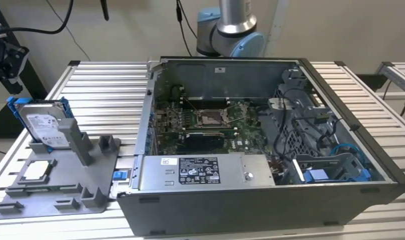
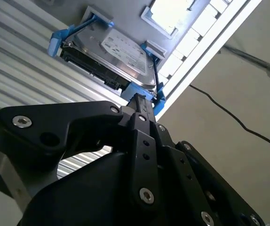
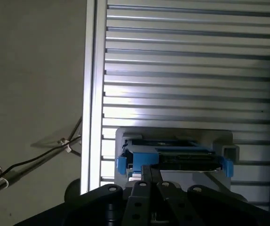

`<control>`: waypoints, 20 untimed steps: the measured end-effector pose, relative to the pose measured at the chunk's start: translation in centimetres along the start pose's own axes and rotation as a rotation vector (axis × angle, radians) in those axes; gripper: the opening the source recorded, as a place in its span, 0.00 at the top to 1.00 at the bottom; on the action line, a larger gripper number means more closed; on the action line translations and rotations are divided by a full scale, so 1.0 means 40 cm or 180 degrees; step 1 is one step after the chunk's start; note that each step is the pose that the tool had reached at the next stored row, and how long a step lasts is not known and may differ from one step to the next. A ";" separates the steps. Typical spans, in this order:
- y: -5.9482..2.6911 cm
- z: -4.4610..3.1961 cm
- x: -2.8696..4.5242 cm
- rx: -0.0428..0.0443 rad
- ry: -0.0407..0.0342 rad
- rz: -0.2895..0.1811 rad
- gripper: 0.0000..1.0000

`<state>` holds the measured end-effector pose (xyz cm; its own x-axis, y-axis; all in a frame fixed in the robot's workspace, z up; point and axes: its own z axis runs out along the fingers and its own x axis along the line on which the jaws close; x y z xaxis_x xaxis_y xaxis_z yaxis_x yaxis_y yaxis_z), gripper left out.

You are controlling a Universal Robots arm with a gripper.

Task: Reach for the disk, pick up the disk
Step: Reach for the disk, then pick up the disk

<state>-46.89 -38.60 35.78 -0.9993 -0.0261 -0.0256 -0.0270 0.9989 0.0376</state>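
In the exterior view, the black gripper (image 1: 15,88) hangs at the far left, close above the flat silver metal disk with a white label and a blue plastic frame (image 1: 45,124). The disk stands up on its edge in a slot of a grey plastic holder tray (image 1: 62,197). A small square silver chip with a tan rim (image 1: 36,171) lies flat in a pocket of that same tray, just beside the disk.

To the right on the silver slatted metal table (image 1: 102,85) sits a big open grey computer case (image 1: 256,205). Inside it are a green circuit board (image 1: 202,125) and a blue plastic bracket (image 1: 319,175). The grey and blue robot arm base (image 1: 229,25) stands behind the case.

Both wrist views look down past the gripper (image 2: 137,100) (image 3: 149,170) to the disk (image 2: 121,56) (image 3: 172,157). The fingers look pressed together, with their tip right by the disk's blue frame. I cannot tell if they touch it.

The first wrist view shows the table's edge (image 3: 92,94) near the disk, with a thin black cable (image 3: 27,162) lying beyond it. Bare slats lie open on the disk's far side.
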 end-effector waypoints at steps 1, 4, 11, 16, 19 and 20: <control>0.000 0.000 0.000 0.0000 0.0001 -0.0020 1.00; 0.000 0.000 0.000 -0.0003 0.0005 -0.0113 1.00; 0.000 0.000 0.001 -0.0013 0.0018 -0.0489 1.00; 0.000 0.000 0.000 -0.0020 0.0029 -0.0778 1.00; 0.000 0.000 0.001 -0.0024 0.0036 -0.0949 1.00; 0.000 0.000 0.001 -0.0026 0.0038 -0.1008 1.00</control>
<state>-46.91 -38.60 35.78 -0.9414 -0.3364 -0.0256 -0.3372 0.9407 0.0376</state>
